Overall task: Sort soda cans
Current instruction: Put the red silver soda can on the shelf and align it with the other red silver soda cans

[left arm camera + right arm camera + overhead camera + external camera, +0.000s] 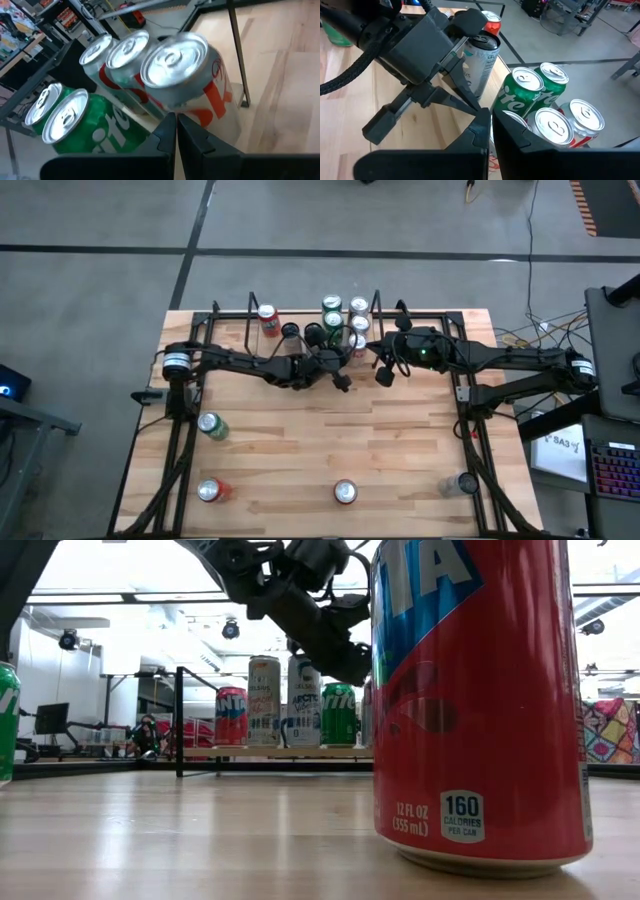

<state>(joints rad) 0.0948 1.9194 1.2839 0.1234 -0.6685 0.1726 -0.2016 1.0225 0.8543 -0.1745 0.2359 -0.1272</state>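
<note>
Right end effector: fingers pressed together.
Green cans: clustered beside silver-white cans — just past it.
Left end effector: close by.

The two arms are meeting over the far middle of the counter, crowding it. The left claw and right claw, both closed, are hanging just beside a tight cluster of cans at the far edge, leaving little room between them. A red can is standing apart to the left of that cluster. The wide middle band of the counter is lying open. Near the front edge, four cans are standing well apart: green, red, red and silver, with broad gaps between.
</note>
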